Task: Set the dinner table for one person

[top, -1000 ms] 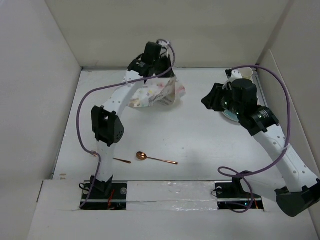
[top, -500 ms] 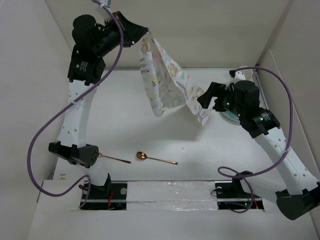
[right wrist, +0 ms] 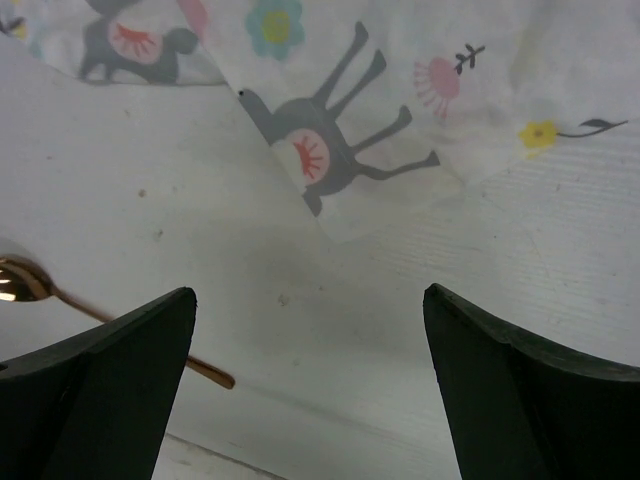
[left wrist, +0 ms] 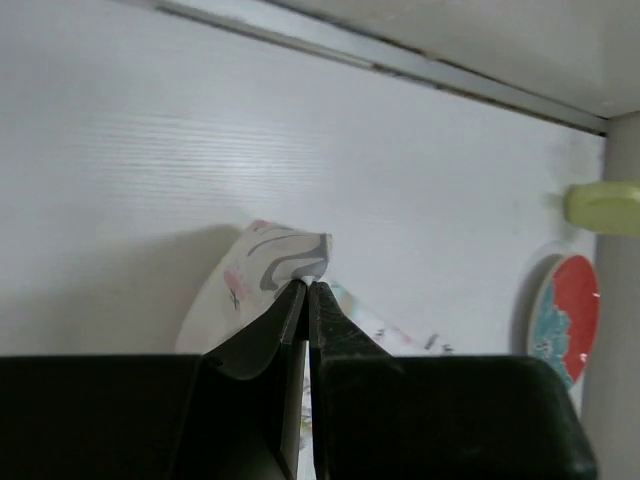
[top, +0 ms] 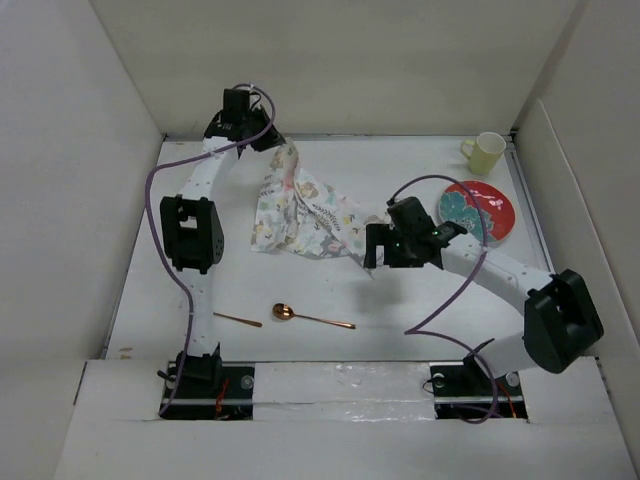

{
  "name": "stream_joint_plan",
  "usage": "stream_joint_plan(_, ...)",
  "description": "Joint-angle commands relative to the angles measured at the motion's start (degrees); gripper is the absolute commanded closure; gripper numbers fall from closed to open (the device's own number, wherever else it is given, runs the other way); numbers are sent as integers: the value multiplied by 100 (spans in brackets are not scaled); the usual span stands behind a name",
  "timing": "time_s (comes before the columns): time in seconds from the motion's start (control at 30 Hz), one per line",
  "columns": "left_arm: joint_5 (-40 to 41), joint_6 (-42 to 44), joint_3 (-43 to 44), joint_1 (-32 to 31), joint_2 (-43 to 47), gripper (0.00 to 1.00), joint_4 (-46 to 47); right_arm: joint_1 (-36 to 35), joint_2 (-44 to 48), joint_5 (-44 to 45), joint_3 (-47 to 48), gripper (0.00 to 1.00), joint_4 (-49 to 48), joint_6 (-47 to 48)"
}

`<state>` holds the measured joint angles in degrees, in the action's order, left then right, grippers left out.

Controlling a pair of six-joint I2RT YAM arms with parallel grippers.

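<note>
Observed: left gripper [left wrist: 307, 292] clenched on far corner of placemat [top: 300, 212], evidently to spread it; right gripper [right wrist: 308, 295] gapes empty above the opposite corner.

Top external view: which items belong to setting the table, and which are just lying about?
Job: dinner table, placemat pinched by the left gripper, plate, mug, spoon, second copper utensil.
Lying about: nothing loose; only the arms' purple cables.

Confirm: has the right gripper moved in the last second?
Yes. The right gripper has shifted left and toward the near edge, away from the red plate and closer to the spoon.
</note>
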<state>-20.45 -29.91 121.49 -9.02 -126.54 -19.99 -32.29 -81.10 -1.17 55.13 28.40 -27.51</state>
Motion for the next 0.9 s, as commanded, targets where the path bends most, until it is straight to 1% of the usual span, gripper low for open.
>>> stream_joint_plan(0.0,137,284,103,128,393,100,162,-312,-230,591,102,0,-143,-228)
stream_joint_plan(0.17,76,346,-459,128,551,100,452,-655,-836,1021,243,9,34,-387)
stream_joint_plan(0.2,59,354,-547,128,612,100,487,-716,-942,1144,270,13,42,-370)
stream_joint_plan(0.37,32,433,-1083,128,841,100,671,-717,-1750,1373,612,24,165,-273)
stream_joint_plan(0.47,23,495,-1277,128,991,100,689,-717,-2058,1610,779,34,218,-290)
stream_joint_plan(0.5,-3,495,-1329,128,1087,100,707,-717,-2111,1707,814,42,218,-316)
stream_joint_plan(0.57,14,521,-1479,128,1193,100,716,-717,-2251,1830,876,45,201,-343)
stream_joint_plan(0.6,41,556,-1514,128,1289,100,724,-717,-2313,1918,955,50,209,-343)
stream_joint_plan(0.67,76,600,-1637,128,1403,100,689,-717,-2488,1954,1025,70,227,-326)
stream_joint_plan(0.7,137,653,-1672,128,1474,100,663,-717,-2516,1989,1052,84,227,-317)
stream_joint_plan(0.73,155,671,-1734,128,1527,100,619,-717,-2525,2024,1069,95,218,-317)
stream_joint_plan(0.77,199,714,-1769,128,1579,100,593,-717,-2499,2076,1070,100,236,-317)
stream_joint_plan(0.87,339,846,-1892,128,1904,100,470,-778,-1894,2410,1096,100,464,-299)
